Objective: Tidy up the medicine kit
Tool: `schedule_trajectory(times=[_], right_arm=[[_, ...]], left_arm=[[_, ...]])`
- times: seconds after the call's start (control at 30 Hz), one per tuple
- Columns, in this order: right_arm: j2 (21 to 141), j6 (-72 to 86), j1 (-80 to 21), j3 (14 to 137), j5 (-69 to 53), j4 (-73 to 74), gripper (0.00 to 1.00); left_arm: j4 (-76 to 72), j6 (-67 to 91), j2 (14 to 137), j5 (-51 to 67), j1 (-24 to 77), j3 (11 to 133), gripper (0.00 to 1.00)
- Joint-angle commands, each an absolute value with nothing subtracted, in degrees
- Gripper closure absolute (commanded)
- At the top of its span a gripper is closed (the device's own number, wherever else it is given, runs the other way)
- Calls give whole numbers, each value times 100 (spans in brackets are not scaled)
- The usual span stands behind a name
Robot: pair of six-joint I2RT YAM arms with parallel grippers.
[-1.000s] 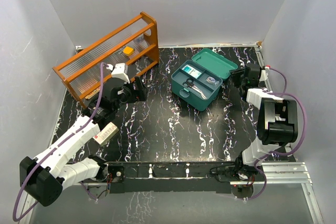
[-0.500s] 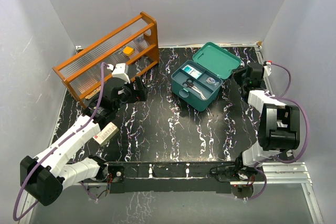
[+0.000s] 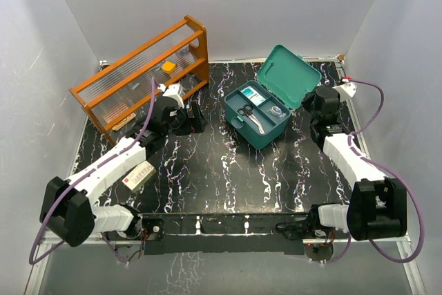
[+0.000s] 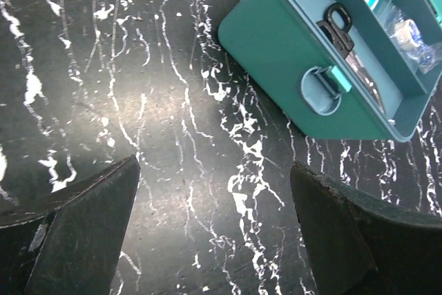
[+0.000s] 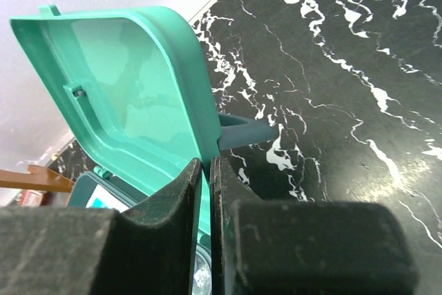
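The teal medicine kit [image 3: 250, 133] stands open at the table's centre right. Its lid [image 3: 289, 76] is tilted up at the back. Inside lie black scissors [image 3: 248, 111], a blue-and-white box [image 3: 254, 94] and a clear packet [image 3: 277, 110]. My right gripper [image 3: 309, 101] is shut on the lid's edge [image 5: 197, 112] from the right side. My left gripper [image 3: 197, 119] is open and empty, well above the table just left of the kit. The left wrist view shows the kit's front wall [image 4: 283, 50] and its latch [image 4: 324, 89] ahead of the open left gripper [image 4: 214, 169].
An orange wooden rack [image 3: 141, 74] stands at the back left with a small orange item [image 3: 168, 66] on it. A white box with a red label [image 3: 138, 175] lies beside the left arm. White walls close in the table on three sides.
My right gripper has swung the lid further up to a steep tilt. My left arm has moved right, closer to the kit.
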State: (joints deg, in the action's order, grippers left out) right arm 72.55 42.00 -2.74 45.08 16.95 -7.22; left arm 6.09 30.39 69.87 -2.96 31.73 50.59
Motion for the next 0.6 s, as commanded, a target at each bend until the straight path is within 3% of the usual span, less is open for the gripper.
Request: schedule_trajectory(times=[0.0, 0.27, 0.57], right_arm=[[6772, 3527, -638, 4428, 2626, -750, 96], [6233, 2763, -1412, 4450, 3840, -423, 97], [5904, 1732, -1948, 4410, 3989, -574, 96]], left_arm=[[128, 3415, 7300, 213, 3175, 5381, 10], [-373, 3738, 8240, 690, 3173, 5852, 11], [-612, 3999, 9000, 1232, 3169, 6353, 12]])
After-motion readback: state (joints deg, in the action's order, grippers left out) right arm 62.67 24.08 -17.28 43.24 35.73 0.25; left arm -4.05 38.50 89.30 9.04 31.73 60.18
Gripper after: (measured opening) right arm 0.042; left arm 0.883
